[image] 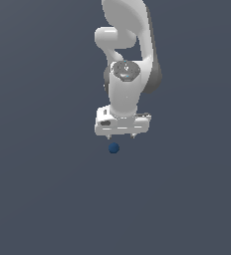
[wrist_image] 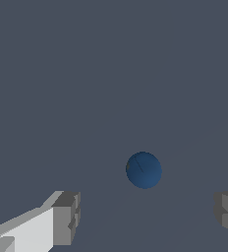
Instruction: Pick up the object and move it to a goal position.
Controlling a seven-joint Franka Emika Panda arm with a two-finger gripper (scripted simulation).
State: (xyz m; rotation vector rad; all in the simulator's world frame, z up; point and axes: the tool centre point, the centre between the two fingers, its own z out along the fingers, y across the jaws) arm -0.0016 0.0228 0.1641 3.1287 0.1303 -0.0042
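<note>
The white Panda arm [image: 130, 55] reaches down from the top of the exterior view, wrist vertical, over a plain dark grey-blue ground [image: 43, 199].

The gripper [image: 121, 135] points downward. Its jaws stand spread wide, and nothing is held between them. In the wrist view the two grey fingertips [wrist_image: 67, 216] sit far apart at opposite edges of the picture, with bare ground between them.

The dark blue ball [image: 113, 148] lies in the exterior view just below the gripper, slightly toward the exterior view's left of the gripper's centre. It is near the fingertips, apart from them, and touches neither. In the wrist view the ball [wrist_image: 143, 170] shows whole and unobstructed, smooth and plain, lying ahead of the gap between the fingertips and much narrower than that gap.
</note>
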